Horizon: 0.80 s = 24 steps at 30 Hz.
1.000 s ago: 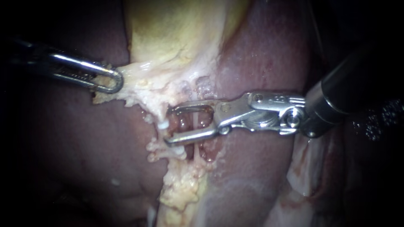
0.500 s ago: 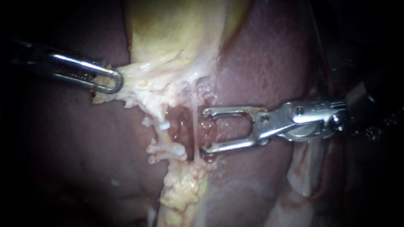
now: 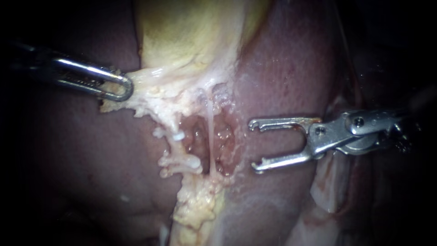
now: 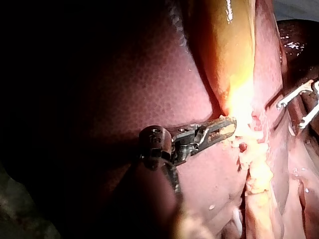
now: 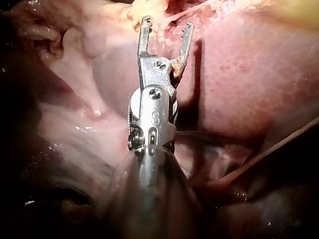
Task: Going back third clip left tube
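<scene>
Our right instrument (image 3: 252, 146), jaws apart, sits near the thin up-and-down tube (image 3: 210, 132). Our left instrument (image 3: 120, 86) pinches the pale tissue (image 3: 152, 89) tight.

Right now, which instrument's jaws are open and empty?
The right instrument: jaws spread, gripping nothing. The left instrument is clamped on pale tissue.

Shaft of the left instrument (image 3: 119, 88) is lost in darkness; shaft of the right instrument (image 3: 255, 146) blurs out at the edge.

No text, no labels — just a single character engraved on the right instrument
</scene>
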Each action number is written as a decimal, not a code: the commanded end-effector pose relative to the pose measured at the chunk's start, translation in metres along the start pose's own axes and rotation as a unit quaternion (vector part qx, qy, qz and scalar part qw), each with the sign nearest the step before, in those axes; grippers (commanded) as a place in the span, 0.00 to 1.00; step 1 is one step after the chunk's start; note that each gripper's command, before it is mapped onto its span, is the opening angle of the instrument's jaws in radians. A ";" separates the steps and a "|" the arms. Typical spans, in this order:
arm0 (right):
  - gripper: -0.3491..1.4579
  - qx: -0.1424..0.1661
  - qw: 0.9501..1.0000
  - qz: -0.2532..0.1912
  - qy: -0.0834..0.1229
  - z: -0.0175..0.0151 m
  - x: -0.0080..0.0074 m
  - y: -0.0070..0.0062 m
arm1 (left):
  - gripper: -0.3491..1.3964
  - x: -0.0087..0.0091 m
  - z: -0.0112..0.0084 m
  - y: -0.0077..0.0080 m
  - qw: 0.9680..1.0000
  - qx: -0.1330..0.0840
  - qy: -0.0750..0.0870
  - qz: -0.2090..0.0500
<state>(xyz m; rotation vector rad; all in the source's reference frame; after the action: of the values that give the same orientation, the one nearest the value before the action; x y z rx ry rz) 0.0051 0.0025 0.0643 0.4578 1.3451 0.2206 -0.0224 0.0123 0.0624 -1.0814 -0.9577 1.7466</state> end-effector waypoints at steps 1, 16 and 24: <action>0.47 0.000 1.000 0.000 0.000 -0.0001 0.0000 0.0000 | 0.00 -0.0001 0.0003 -0.0002 1.000 0.003 0.001 0.001; 0.47 0.002 1.000 0.001 0.000 -0.0009 0.0001 -0.0001 | 0.00 -0.0019 0.0054 -0.0028 1.000 0.012 0.005 0.010; 0.47 0.002 1.000 0.001 0.000 -0.0009 0.0003 -0.0002 | 0.00 -0.0020 0.0056 -0.0028 1.000 0.014 0.004 0.010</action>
<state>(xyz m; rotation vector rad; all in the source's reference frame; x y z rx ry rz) 0.0042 0.0025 0.0638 0.4634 1.3464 0.2188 -0.0264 0.0105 0.0674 -1.0850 -0.9179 1.7645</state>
